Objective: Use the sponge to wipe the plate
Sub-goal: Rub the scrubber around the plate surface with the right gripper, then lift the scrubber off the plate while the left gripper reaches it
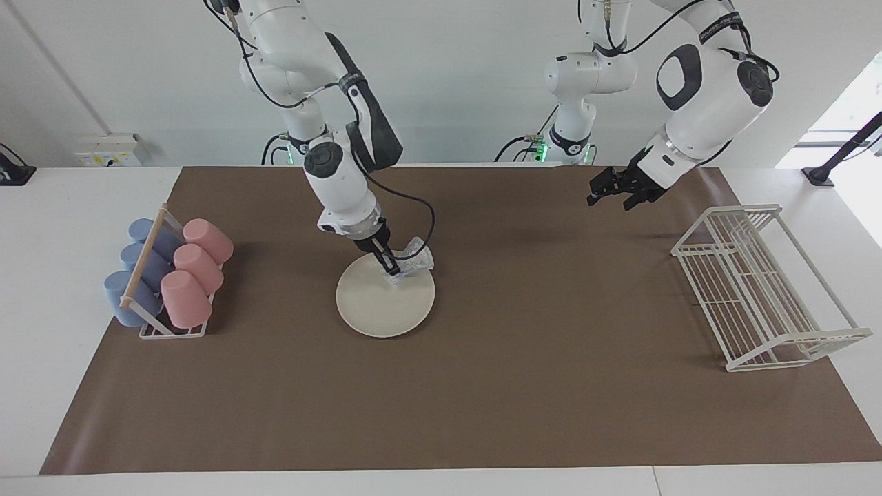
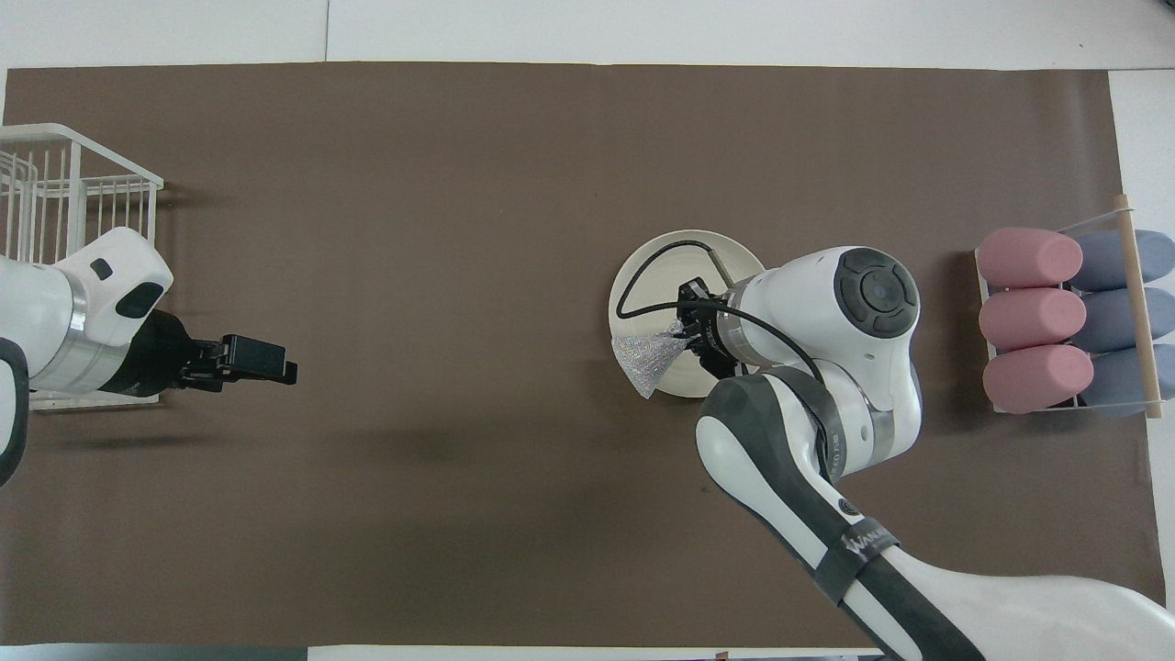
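Two arms work over a surface (image 1: 482,413) covered by a brown mat. The right gripper (image 1: 390,266) is low over the plate (image 1: 379,303), near its middle, and its fingers (image 1: 386,260) pinch the sponge (image 1: 412,262). The sponge is a silvery, glittery pad; it hangs from the fingers and spreads out toward the left arm's end of the surface, and its lower part lies on the plate's rim. In the overhead view the sponge (image 2: 648,360) covers the rim of the plate (image 2: 643,275) and goes a little over its edge, while the right gripper (image 2: 687,329) is partly hidden under the wrist.

The plate is round and cream-white. It lies flat on the mat near the middle of the surface, a little toward the right arm's end.

The left gripper (image 1: 610,187) waits in the air over the mat, toward the left arm's end and the edge nearest to the robots. It holds nothing, and its fingers are wide open.

One white wire rack (image 1: 758,289) stands at the left arm's end of the surface. At the right arm's end a cup holder (image 1: 165,331) with a wooden bar carries three pink cups (image 1: 196,272) and three blue cups (image 1: 156,269), all lying on their sides.
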